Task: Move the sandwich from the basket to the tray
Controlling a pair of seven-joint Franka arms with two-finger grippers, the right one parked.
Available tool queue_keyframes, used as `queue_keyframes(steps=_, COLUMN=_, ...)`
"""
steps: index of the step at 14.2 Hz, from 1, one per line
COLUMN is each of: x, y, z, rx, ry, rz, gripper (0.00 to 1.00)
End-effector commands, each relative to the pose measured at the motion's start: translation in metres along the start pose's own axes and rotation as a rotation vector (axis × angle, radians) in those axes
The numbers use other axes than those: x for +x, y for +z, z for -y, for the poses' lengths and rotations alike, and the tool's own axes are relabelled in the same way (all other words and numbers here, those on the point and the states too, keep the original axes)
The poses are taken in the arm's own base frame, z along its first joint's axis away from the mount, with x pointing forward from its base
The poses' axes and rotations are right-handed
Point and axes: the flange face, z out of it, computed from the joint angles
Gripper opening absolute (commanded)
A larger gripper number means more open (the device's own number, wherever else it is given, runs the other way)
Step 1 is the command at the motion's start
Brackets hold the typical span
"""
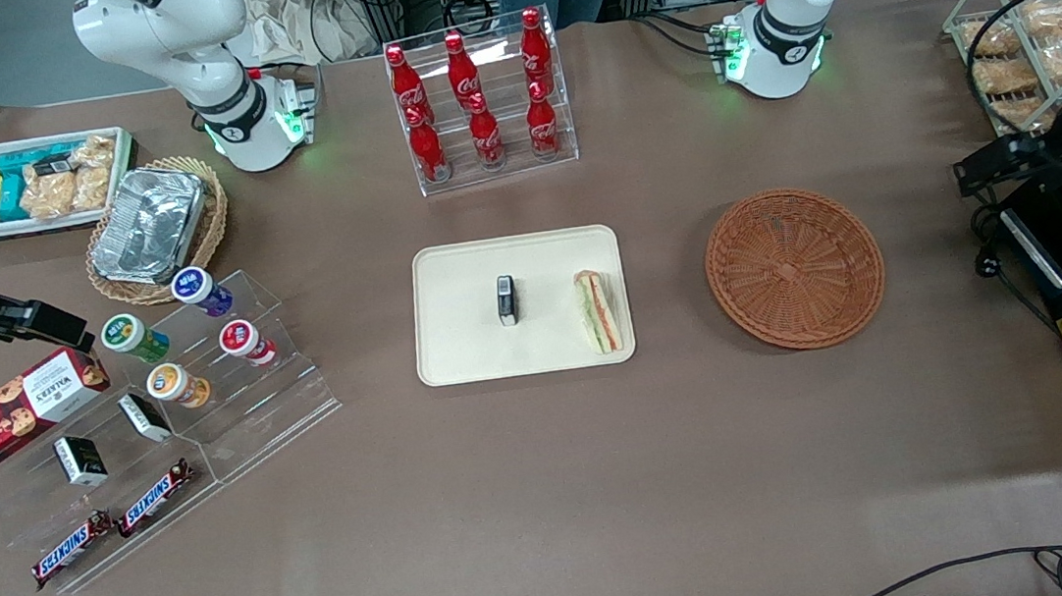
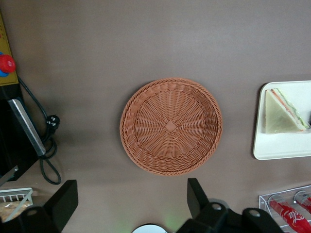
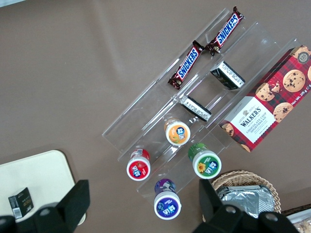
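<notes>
sandwich (image 1: 599, 312) on tray (image 1: 457, 345) | basket (image 2: 171, 126) bare | gripper (image 2: 131, 200) above basket, fingers apart

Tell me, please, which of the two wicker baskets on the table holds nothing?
The round reddish-brown woven wicker basket, beneath the open tool; the lighter tan wicker basket holds a crinkled silver foil tray.

Left arm's pincer (image 2: 132, 204) aloft, pointing straight down (fingers (image 2: 65, 196) spread wide, nothing between them)
</notes>
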Motion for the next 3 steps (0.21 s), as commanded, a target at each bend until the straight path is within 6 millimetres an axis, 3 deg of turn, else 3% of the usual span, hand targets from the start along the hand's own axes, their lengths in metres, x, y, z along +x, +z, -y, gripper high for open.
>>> queue_keyframes(steps=1, x=-0.003, y=-0.007, z=-0.020, rx=0.042, ry=0.056, rz=0.026, gripper=1.00)
queue_keyframes(steps=2, x=-0.004, y=-0.015, z=-0.015, rx=0.039, ry=0.042, rz=0.017, gripper=1.00)
queue_keyframes(steps=3, x=-0.004, y=-0.019, z=-0.027, rx=0.045, ry=0.060, rz=0.012, gripper=1.00)
